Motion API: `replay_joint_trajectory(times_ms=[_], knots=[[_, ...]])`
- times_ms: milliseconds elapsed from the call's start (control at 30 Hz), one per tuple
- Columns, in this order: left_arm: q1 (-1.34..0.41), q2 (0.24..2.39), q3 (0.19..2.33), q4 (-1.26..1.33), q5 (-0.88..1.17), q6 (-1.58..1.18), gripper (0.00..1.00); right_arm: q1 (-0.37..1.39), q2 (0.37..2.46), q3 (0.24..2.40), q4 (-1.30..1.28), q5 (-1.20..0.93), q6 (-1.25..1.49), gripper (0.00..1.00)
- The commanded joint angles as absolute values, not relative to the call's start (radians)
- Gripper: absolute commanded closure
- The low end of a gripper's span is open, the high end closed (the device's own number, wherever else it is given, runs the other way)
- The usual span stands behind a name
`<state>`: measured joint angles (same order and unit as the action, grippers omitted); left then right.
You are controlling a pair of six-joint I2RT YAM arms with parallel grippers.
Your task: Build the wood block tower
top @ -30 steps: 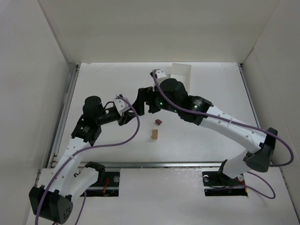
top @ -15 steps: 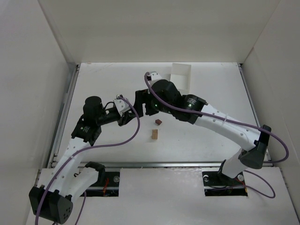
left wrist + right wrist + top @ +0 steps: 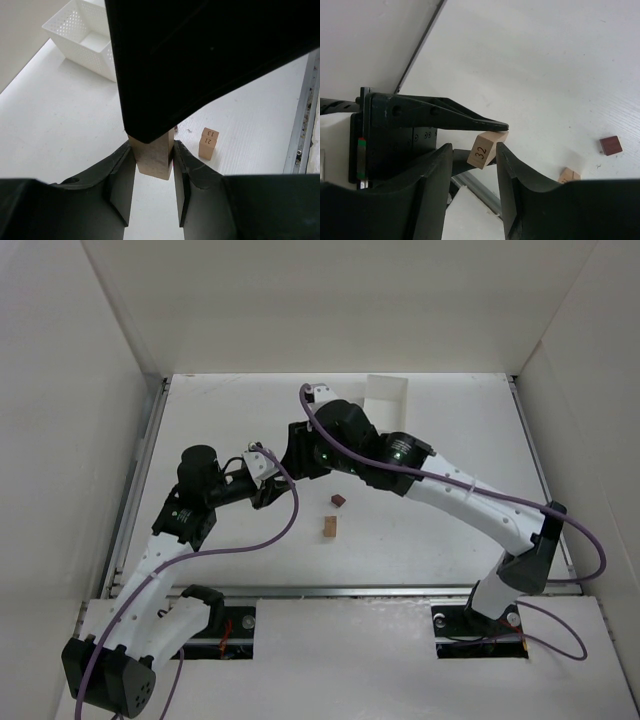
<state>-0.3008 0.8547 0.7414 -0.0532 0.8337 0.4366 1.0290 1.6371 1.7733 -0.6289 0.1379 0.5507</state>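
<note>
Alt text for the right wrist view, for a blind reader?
The left hand pinches a tan block numbered 32 between the open fingers of the right hand. A reddish-brown block and another tan block lie on the white table.

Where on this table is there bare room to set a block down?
Bare: the far-left corner between the white box and the table's left edge, and the near strip between the tan block and the front rail. Crowded: mid-table, where left arm and right arm meet at block 32, near the dark block.
</note>
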Motion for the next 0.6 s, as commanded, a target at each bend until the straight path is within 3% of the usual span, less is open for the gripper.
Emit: replay_joint_trajectory(times_ms=[0, 333, 467, 533, 567], knots=[[-0.302, 0.847, 0.762, -0.034, 0.842, 0.448, 1.0, 1.039, 1.649, 1.839, -0.658, 0.13, 0.56, 0.54], [-0.302, 0.847, 0.762, -0.034, 0.833, 0.448, 1.0, 1.039, 1.71, 1.879, -0.701, 0.166, 0.571, 0.67], [-0.302, 0.847, 0.753, -0.034, 0.833, 0.448, 1.0, 1.039, 1.71, 1.879, -0.71, 0.166, 0.571, 0.85], [-0.302, 0.847, 0.753, -0.034, 0.842, 0.448, 1.0, 1.039, 1.71, 1.879, -0.701, 0.166, 0.571, 0.99], [-0.302, 0.838, 0.753, -0.034, 0.842, 0.448, 1.0, 1.039, 1.71, 1.879, -0.701, 0.166, 0.571, 1.0]])
